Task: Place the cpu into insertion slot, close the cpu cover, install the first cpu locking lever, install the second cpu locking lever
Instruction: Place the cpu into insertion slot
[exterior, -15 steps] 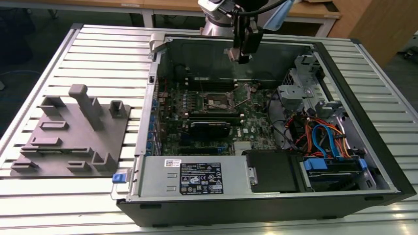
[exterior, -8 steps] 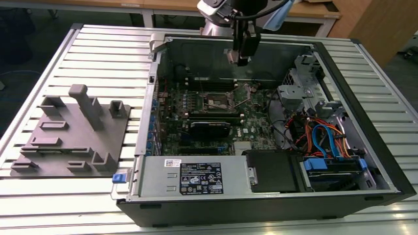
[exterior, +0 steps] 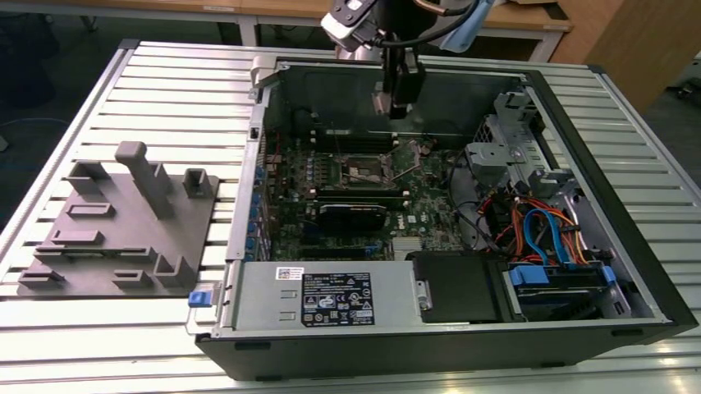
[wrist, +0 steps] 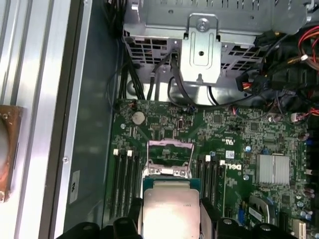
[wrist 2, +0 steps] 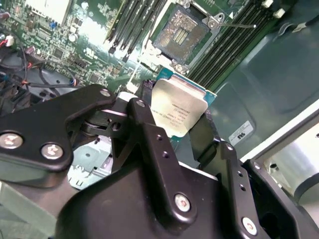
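My gripper (exterior: pixel 396 105) hangs above the back of the open computer case, shut on the cpu. In both wrist views the cpu (wrist 2: pixel 177 110) (wrist: pixel 169 209) is a silvery square chip with a green edge, clamped between the black fingers (wrist 2: pixel 144 129). The insertion slot (exterior: pixel 365 170) (wrist 2: pixel 182 34) lies open on the green board below, its pin field bare. The cpu cover (wrist: pixel 169 144) stands raised as a thin silver frame at the slot's right side. A thin locking lever (wrist 2: pixel 239 24) sticks out beside the slot. In the first wrist view the cpu hides most of the slot.
Long black memory slots (wrist: pixel 124 174) flank the socket on both sides. A metal drive cage (exterior: pixel 515 156) and coloured cables (exterior: pixel 537 230) fill the exterior view's right. The power supply (exterior: pixel 318 300) lies at the front. A grey fixture plate (exterior: pixel 121 230) sits on the slatted table.
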`<state>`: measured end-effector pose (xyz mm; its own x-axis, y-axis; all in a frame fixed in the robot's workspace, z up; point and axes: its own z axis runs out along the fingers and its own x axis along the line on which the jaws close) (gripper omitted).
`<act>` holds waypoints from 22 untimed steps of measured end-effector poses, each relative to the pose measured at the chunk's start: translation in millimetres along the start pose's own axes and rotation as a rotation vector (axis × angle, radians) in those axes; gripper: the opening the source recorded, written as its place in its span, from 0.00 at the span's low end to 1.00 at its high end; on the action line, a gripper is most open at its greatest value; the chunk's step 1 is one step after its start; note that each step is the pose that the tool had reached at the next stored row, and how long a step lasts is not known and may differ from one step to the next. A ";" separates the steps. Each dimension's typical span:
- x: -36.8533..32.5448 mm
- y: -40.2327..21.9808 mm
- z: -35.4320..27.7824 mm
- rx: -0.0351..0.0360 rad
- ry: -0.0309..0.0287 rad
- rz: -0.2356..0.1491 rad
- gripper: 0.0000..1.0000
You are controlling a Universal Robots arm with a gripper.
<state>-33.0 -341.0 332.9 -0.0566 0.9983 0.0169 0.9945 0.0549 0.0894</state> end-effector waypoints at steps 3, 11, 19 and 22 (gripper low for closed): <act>-0.1 -1.0 5.3 -0.0008 -0.0029 0.010 0.54; -0.1 -1.6 9.9 -0.0010 -0.0049 0.023 0.54; -0.1 -1.7 11.3 -0.0019 -0.0037 0.023 0.54; -0.2 -2.4 16.0 -0.0025 -0.0038 0.019 0.54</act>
<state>-34.0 -341.0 316.7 -0.0375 0.9992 0.0149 0.9951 0.0360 0.0916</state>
